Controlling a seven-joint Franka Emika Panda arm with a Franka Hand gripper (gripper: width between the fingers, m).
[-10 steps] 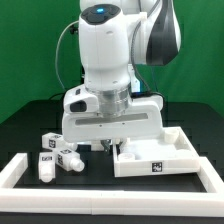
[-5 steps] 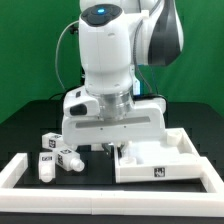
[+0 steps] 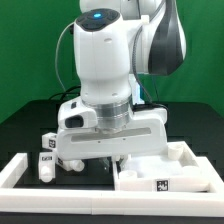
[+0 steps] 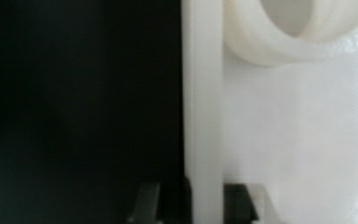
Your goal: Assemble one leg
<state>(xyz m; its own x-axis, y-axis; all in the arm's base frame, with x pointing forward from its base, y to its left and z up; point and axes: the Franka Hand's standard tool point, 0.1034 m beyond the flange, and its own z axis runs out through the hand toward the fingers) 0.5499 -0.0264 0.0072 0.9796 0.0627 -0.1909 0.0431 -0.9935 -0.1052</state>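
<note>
Presently the arm (image 3: 105, 60) is being held bent steeply down over the bench (image 3: 28, 128), with the wrist being pointed at the white panel (image 3: 165, 168). The claw (image 4: 197, 200) is being held astride that panel's edge, one finger on each side. It is clamping the edge. The leg (image 3: 44, 166) is lying on the bench beside the panel, toward the exterior view's left.

Robot lab: arm (image 3: 100, 60), green bkdrop (image 3: 25, 50), blk table (image 3: 25, 128)
</note>
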